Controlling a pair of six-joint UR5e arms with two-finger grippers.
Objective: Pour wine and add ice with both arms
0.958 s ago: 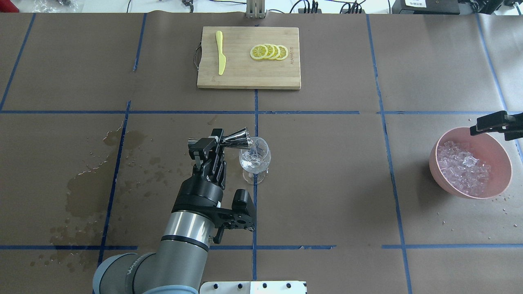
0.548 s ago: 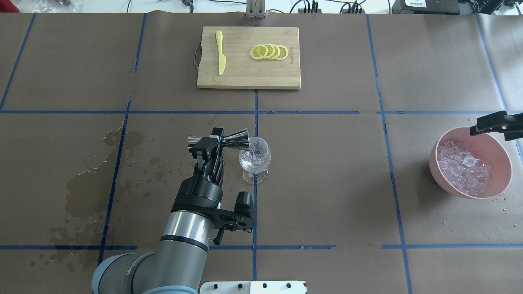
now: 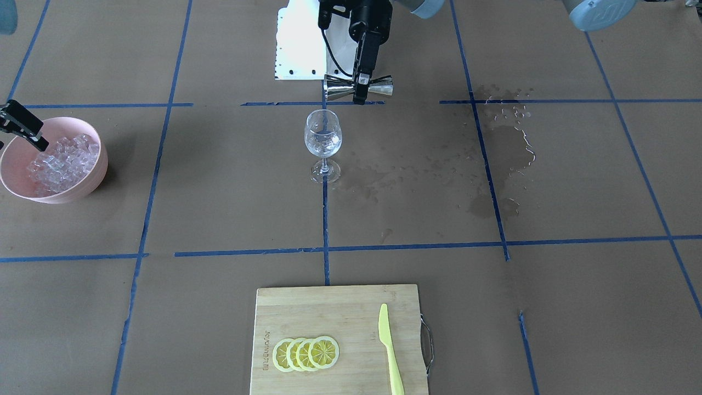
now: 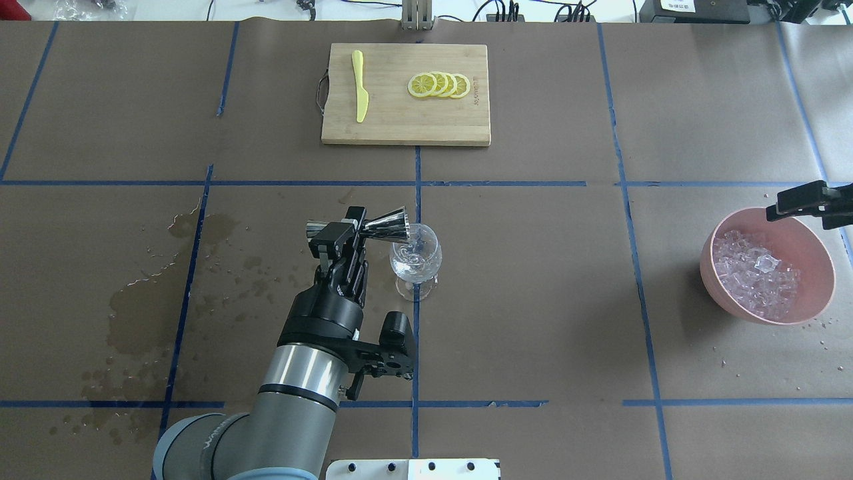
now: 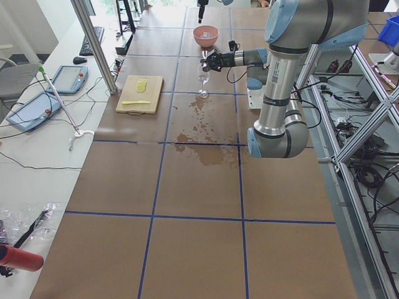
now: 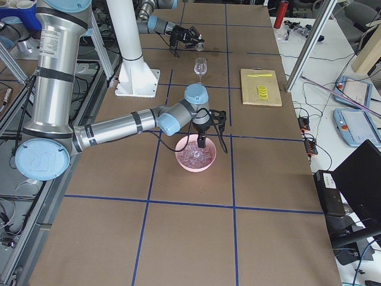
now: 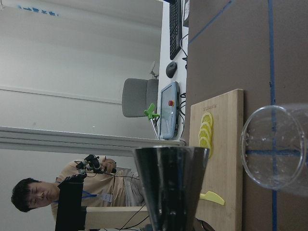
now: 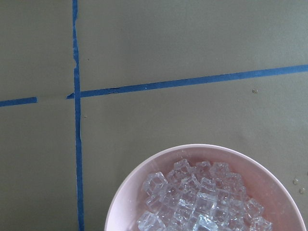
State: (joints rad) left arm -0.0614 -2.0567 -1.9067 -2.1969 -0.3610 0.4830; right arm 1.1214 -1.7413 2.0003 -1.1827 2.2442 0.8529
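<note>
A: What colours surround the wine glass [image 4: 426, 248]?
B: The glass is clear, its wine [image 4: 408, 269] colourless. Beside it: a mirror-silver jigger [image 4: 390, 225] in the black left gripper [image 4: 350, 230].
A: Farther from the glass?
B: A pink bowl [image 4: 813, 247] of whitish-clear ice [image 4: 753, 277], a pale wooden board [image 4: 400, 127] with yellow lemon slices [image 4: 440, 85] and a yellow-green knife [image 4: 360, 87], brown paper [image 4: 533, 300] gridded in blue tape [image 4: 506, 183], darker stains [image 4: 140, 313].

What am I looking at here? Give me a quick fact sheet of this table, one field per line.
Left gripper: shut on a metal jigger, held on its side, mouth near the glass's rim
Wine glass: upright, some clear liquid inside
Right gripper: over the edge of the pink bowl; open or shut unclear
Ice: heaped in the bowl
Cutting board: lemon slices, yellow knife
Table: wet patches
</note>
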